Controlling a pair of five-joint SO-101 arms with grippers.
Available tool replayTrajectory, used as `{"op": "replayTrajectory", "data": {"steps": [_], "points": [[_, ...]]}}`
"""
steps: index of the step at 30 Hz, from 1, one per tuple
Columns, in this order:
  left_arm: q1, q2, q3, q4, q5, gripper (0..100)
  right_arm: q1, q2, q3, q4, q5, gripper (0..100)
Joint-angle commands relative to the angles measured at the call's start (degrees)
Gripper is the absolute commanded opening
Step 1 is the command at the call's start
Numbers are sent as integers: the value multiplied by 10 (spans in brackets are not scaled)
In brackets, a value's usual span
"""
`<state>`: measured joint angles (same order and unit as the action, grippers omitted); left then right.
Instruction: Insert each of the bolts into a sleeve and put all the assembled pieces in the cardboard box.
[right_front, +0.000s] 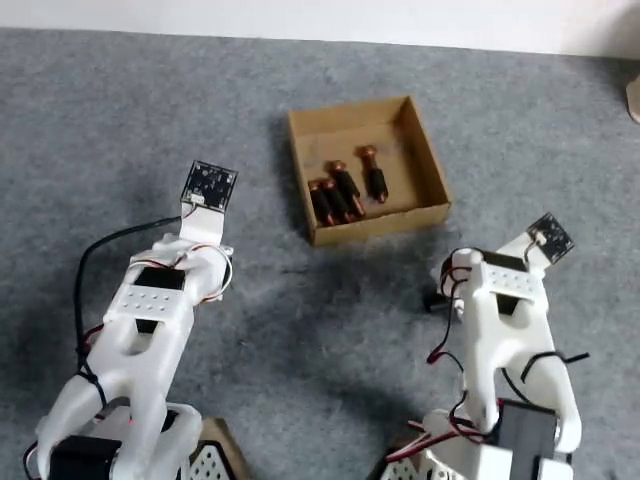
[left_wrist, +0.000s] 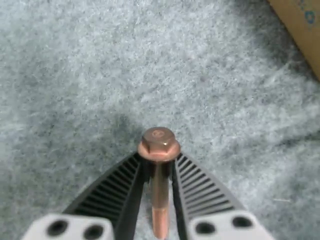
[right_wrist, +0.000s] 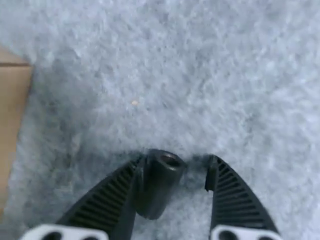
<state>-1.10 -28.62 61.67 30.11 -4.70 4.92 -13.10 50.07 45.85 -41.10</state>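
Left gripper (left_wrist: 159, 167): clamped on the shank of a copper flange-head bolt (left_wrist: 158, 142), head past the fingertips, above grey carpet (left_wrist: 100, 65).
Right gripper (right_wrist: 176, 167): jaws apart; a black sleeve (right_wrist: 157, 187) stood between them, bore showing, against one finger and clear of the other.
Cardboard box (right_front: 375, 228): lay between and beyond the two arms, near each gripper.
Assembled pieces (right_front: 347, 190): four lay in the box, three together, one just apart.
Writing: blue print (left_wrist: 310, 15) marked the box wall, too cropped to read.
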Motion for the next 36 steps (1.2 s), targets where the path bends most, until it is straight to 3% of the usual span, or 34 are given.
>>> {"op": "replayTrajectory", "data": {"steps": [1,9,11,13,18,23,27,32,36], "points": [[-7,-26,-2,-11,5,5,-43,21,-16,-7,-8,178],[-6,-26,-2,-11,4,5,-54,57,-16,-41,-8,172],[-5,-26,-2,-11,4,5,-54,55,-15,-40,-8,128],[-5,-26,-2,-11,4,5,-51,52,-15,-39,-7,5],[-4,-26,-2,-11,5,5,-50,46,-12,-26,-2,6],[18,-31,-2,-9,6,5,-73,-72,-14,85,52,5],[36,-31,-2,-7,4,5,-106,-219,40,87,84,5],[36,-32,-7,8,4,5,-116,-401,187,-31,157,5],[40,-32,-7,12,4,5,-116,-539,342,-196,246,5]]}}
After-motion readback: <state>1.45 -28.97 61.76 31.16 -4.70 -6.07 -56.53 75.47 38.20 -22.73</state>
